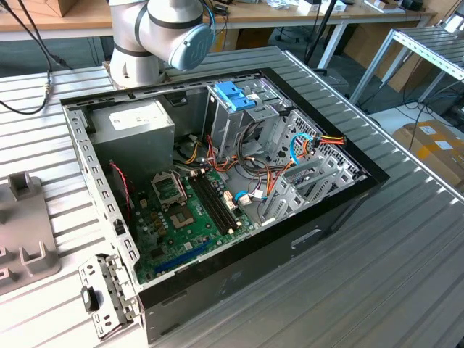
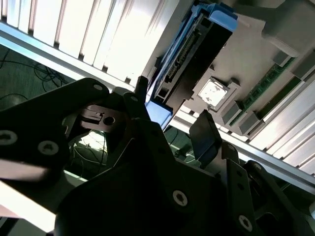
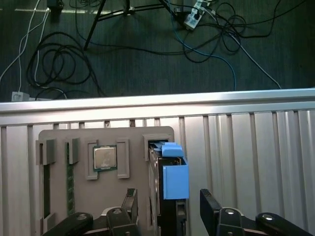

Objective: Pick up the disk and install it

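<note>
The disk [image 3: 173, 179] stands on edge in a slot of a grey holder plate [image 3: 78, 135] on the slatted table, its bright blue carrier frame facing the camera in the first wrist view. The second wrist view shows its dark connector edge and blue frame [image 2: 189, 61]. My gripper [image 3: 170, 206] is open and straddles the disk, with one black finger [image 3: 130, 200] on one side and the other on the opposite side, a small gap showing on each side. In the second wrist view the gripper [image 2: 172, 118] sits at the disk's near end.
The holder plate also carries a processor chip [image 3: 105, 157] and memory sticks [image 3: 47, 189]. In the exterior view the open computer case [image 1: 341, 210] lies on the table with a metal drive cage topped by a blue bracket [image 1: 233, 94]. Cables lie on the floor [image 3: 147, 44] beyond the table edge.
</note>
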Motion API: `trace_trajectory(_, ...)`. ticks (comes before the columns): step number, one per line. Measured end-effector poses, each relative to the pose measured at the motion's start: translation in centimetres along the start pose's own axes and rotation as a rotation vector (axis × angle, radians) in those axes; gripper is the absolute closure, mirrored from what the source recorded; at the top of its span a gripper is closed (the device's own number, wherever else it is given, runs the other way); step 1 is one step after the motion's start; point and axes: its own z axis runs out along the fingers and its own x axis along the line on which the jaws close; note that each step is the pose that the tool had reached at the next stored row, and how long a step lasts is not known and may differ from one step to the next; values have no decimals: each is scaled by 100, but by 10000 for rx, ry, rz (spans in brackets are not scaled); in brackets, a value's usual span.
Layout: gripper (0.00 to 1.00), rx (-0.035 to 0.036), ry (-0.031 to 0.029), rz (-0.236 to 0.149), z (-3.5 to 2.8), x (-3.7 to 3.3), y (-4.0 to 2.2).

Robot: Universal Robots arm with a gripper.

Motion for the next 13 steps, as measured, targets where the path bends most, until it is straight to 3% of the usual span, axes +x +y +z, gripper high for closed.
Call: trace_trajectory(13, 38, -8, -92, -34, 69, -1, 29)
